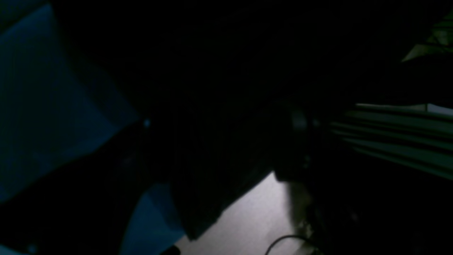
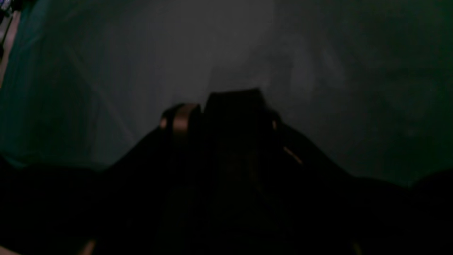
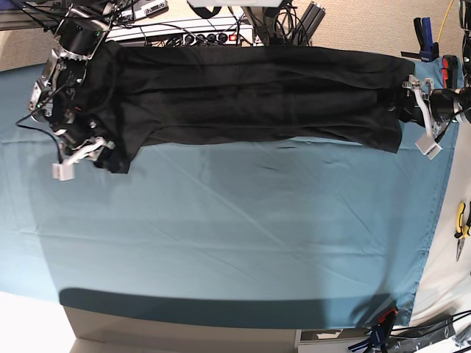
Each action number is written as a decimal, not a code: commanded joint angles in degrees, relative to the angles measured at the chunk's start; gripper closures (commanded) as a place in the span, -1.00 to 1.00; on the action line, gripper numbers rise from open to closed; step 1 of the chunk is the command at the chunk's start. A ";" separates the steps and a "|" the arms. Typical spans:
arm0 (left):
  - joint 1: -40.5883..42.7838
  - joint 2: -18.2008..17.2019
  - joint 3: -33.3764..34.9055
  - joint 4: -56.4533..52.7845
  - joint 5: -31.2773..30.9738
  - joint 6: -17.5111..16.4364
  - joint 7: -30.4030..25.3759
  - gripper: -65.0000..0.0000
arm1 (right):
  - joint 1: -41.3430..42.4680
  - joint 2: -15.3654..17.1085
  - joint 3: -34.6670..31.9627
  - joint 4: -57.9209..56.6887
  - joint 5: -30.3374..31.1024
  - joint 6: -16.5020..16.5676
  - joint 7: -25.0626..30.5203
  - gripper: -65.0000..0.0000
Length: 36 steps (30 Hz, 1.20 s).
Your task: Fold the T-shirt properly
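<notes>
Stretched in a long dark band across the far part of the teal table cloth [image 3: 243, 220]: the black T-shirt [image 3: 243, 95], plain side showing, no print visible, creased lengthwise, one sleeve hanging down toward the near side at the base view's left end; no containers in sight. At the shirt's left end in the base view, the right arm reaching in from the far corner, its right gripper [image 3: 82, 153] low at the sleeve edge, white fingertips [image 3: 63, 170] poking out just past the black fabric; in the right wrist view, dark cloth bunched between and over the jaws, but not yet clamped on the T-shirt [image 2: 226, 198]. At the shirt's other end, the left arm coming in from the cloth's edge, its left gripper [image 3: 418, 118] right at the hem, white fingers [image 3: 427, 145] part open on either side of the fabric edge; nothing pinched; left wrist view too dark to add more. Yellow-handled pliers [image 3: 460, 228] lying off the cloth, well apart from the shirt.
</notes>
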 commanded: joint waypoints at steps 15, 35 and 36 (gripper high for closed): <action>-0.39 -1.29 -0.52 0.76 -1.03 -0.20 -0.46 -0.19 | 0.94 0.98 0.31 1.07 -4.13 0.30 3.08 0.22; -0.39 -1.29 -0.52 0.76 -1.03 -0.20 -0.48 -0.19 | 0.79 1.01 0.28 3.43 2.86 0.30 -2.84 1.00; -0.39 -1.29 -0.52 0.76 -1.01 -0.20 -0.48 -0.19 | 0.63 0.98 0.28 4.79 4.13 0.30 -4.00 1.00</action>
